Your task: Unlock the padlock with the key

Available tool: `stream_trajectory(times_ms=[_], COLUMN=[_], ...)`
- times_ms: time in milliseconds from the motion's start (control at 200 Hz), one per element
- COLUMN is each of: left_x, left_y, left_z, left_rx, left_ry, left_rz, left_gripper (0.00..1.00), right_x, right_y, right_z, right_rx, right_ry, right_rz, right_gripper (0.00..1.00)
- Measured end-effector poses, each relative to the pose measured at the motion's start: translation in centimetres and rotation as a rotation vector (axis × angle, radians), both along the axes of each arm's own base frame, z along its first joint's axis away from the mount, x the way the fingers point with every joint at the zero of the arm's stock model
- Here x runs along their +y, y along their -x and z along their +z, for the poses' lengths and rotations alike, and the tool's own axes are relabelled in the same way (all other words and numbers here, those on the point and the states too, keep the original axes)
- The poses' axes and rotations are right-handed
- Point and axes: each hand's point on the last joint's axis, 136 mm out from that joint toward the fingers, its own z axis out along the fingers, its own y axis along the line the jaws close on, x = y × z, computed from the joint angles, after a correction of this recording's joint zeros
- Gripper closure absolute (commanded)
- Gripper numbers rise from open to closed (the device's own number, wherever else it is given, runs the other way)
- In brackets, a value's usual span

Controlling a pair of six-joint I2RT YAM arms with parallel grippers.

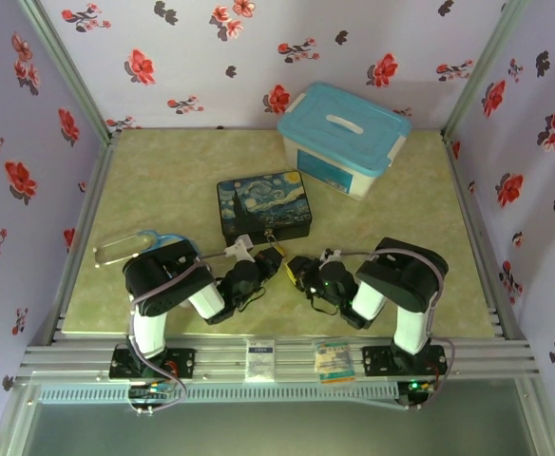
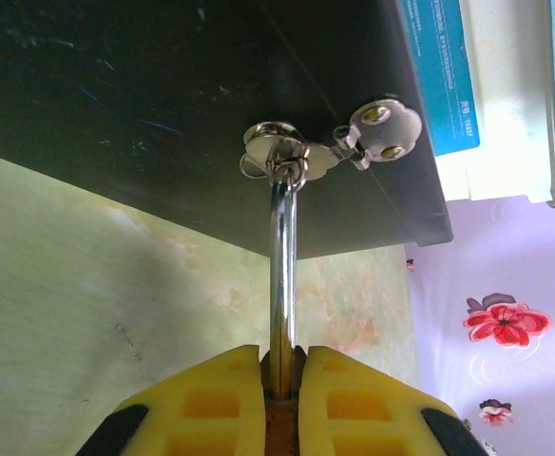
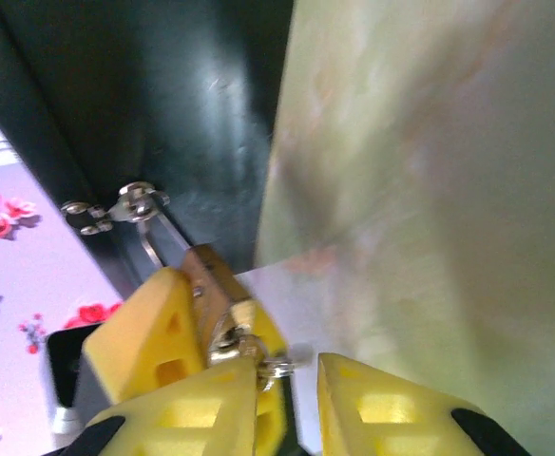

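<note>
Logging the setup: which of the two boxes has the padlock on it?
The dark painted box in front: the padlock hangs from its front hasp. The blue-lidded white tub behind it shows none.

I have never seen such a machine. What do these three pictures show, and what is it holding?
Two robot arms are fixed at the near edge of the table. One picture looks down from above; the others come from a camera on each wrist. On it lie a painted box, a blue-lidded tub and a stethoscope. The left tool is shut on the brass padlock, which hangs on the box's latch. The right tool, open, is beside the key at the padlock's end.
</note>
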Motion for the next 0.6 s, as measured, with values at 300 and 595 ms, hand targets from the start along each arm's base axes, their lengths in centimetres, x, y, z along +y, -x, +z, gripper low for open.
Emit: stream_trajectory(times_ms=[300, 595], left_x=[0.2, -0.1], left_y=[0.1, 0.5], left_z=[-0.2, -0.1], left_rx=[0.001, 0.001], left_ry=[-0.011, 0.001], left_rz=[0.002, -0.004], left_gripper=[1.0, 1.0], right_x=[0.5, -1.0], right_y=[0.1, 0.1], right_z=[-0.5, -0.9], right_rx=[-0.12, -0.237], right_ry=[0.217, 0.654], right_rz=[0.173, 0.345], right_gripper=[0.75, 0.72])
